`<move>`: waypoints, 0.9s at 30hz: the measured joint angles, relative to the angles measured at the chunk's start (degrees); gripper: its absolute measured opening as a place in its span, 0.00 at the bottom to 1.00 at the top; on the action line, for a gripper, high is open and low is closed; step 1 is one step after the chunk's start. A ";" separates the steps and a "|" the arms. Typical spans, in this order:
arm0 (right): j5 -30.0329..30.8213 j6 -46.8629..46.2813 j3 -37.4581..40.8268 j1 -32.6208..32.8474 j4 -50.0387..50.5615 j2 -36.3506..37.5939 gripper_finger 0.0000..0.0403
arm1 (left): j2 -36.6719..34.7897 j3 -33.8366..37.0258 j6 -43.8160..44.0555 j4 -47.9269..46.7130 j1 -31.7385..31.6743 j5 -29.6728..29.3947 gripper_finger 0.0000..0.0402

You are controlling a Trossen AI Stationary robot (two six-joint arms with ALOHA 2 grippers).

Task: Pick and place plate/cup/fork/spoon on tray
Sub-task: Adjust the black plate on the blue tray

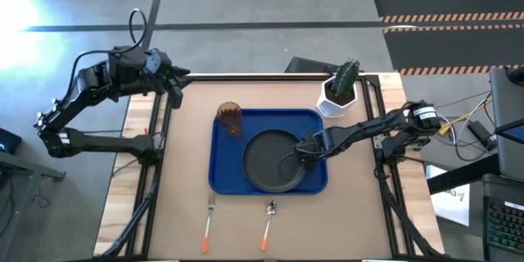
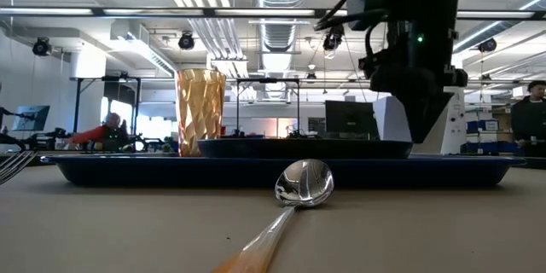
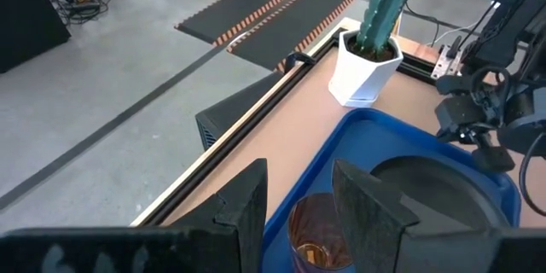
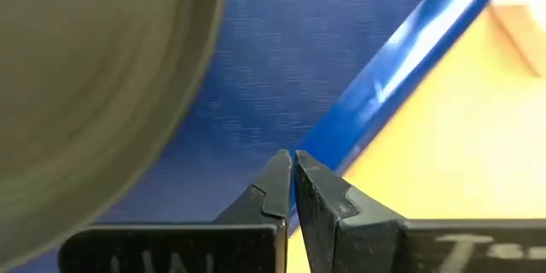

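Two items on tray point(image 1: 223, 178): plate point(image 1: 274, 162), cup point(image 1: 229, 119) (at 10 o'clock)
Fork point(image 1: 209, 217), spoon point(image 1: 268, 223): table, at 6 o'clock of tray
Right gripper point(image 1: 305, 152): fingers together, at plate's 3 o'clock rim
Left gripper point(image 1: 175, 84): fingers apart, table's far-left corner

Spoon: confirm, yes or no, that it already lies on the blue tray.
No: the spoon lies on the bare table, in front of the tray, beside the fork.

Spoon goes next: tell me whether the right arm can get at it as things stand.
Probably yes: the spoon lies bare on the table in front of the tray, nothing over it; the right gripper, fingers shut, hangs nearby above the plate.
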State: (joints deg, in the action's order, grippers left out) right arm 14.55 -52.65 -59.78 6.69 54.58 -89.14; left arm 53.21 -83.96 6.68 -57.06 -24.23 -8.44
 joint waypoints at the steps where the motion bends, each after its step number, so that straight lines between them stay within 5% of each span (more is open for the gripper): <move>1: 0.00 -0.28 0.31 0.17 -0.78 0.00 0.02 | 0.00 0.00 0.02 0.00 0.00 0.02 0.29; 27: 8.02 -2.97 2.69 0.15 -25.07 -0.57 0.02 | -0.25 0.00 0.00 -0.02 0.00 0.02 0.29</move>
State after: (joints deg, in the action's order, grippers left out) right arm 22.57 -55.62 -57.08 6.84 29.51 -89.71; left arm 52.96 -83.96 6.68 -57.08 -24.23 -8.43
